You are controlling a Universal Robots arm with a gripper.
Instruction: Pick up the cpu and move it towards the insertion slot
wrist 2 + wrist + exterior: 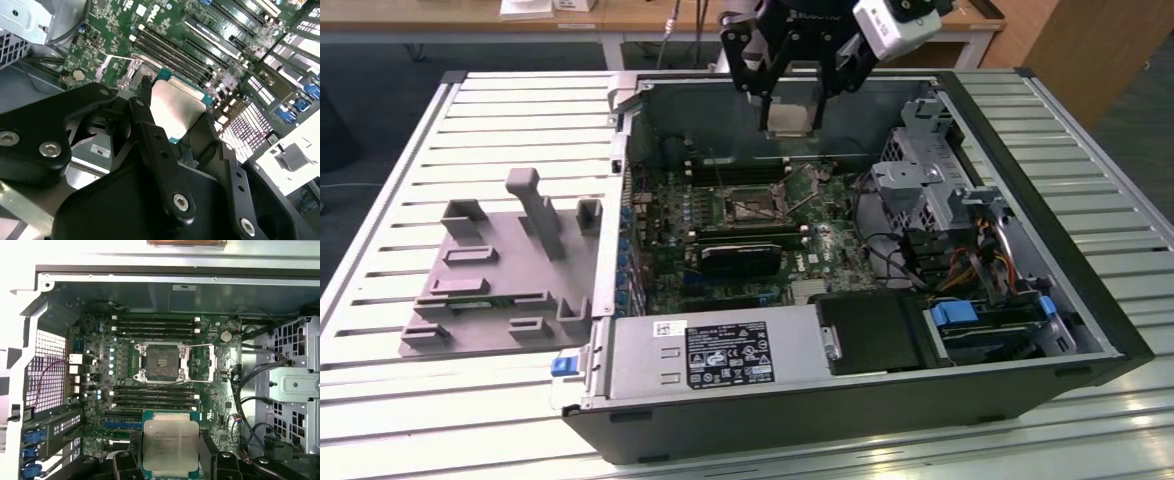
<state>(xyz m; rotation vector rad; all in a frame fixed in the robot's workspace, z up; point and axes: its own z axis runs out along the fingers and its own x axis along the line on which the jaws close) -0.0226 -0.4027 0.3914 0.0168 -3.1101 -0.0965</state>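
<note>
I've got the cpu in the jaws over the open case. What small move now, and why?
Probably a short traverse to bring the cpu over the insertion slot. The gripper holds the chip clear above the motherboard, and the first wrist view shows the open socket offset from it, not beneath it.

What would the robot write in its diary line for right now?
gripper: shut on cpu | cpu: lifted above motherboard | insertion slot: open, nothing in it | cpu not yet over slot
</note>
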